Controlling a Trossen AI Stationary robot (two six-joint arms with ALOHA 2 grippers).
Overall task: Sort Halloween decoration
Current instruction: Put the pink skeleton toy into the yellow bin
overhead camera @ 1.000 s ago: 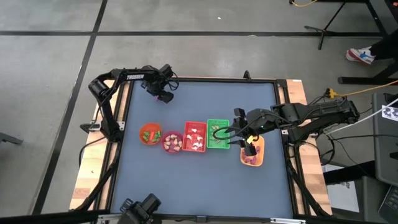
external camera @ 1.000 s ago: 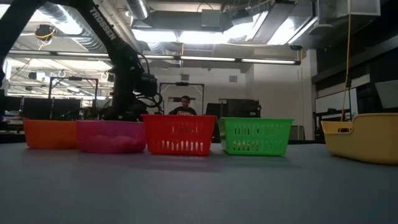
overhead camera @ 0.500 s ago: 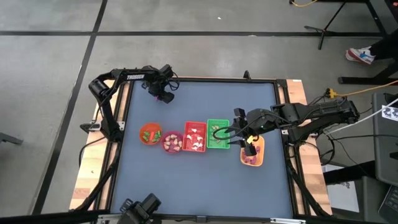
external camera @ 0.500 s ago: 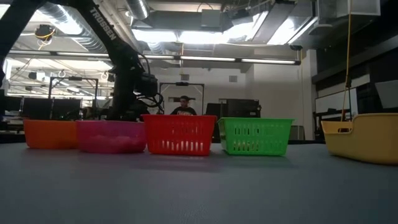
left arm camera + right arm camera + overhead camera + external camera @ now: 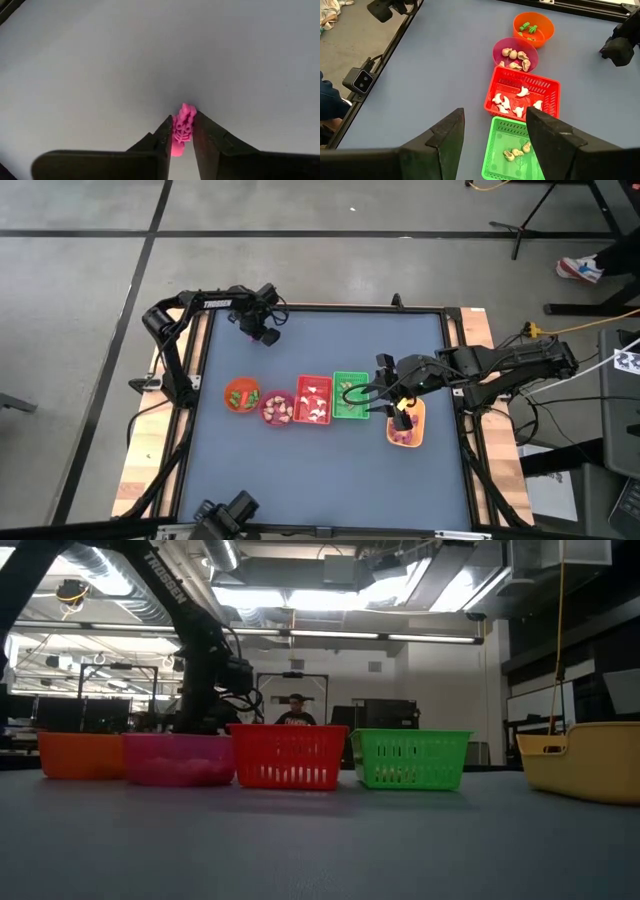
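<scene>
Left arm is extended along the far left edge of the table, its wrist bent so that the left gripper sits near the far left corner, well apart from the row of containers. The left wrist view shows its fingers closed against both sides of a magenta-pink trinket, which stands upright between them on the bare table surface. Right arm reaches in from the right side, forearm roughly level, with the right gripper held above the green basket; its fingers stand wide apart with nothing between them. Containers lie in a line across the table's middle: orange bowl holding green trinkets, pink bowl holding cream-yellow trinkets, red basket holding white trinkets, then the green basket holding a few cream-yellow pieces. A yellow tray just beside the green basket, on its right, holds further pink pieces. A person is visible in the room behind the table.
</scene>
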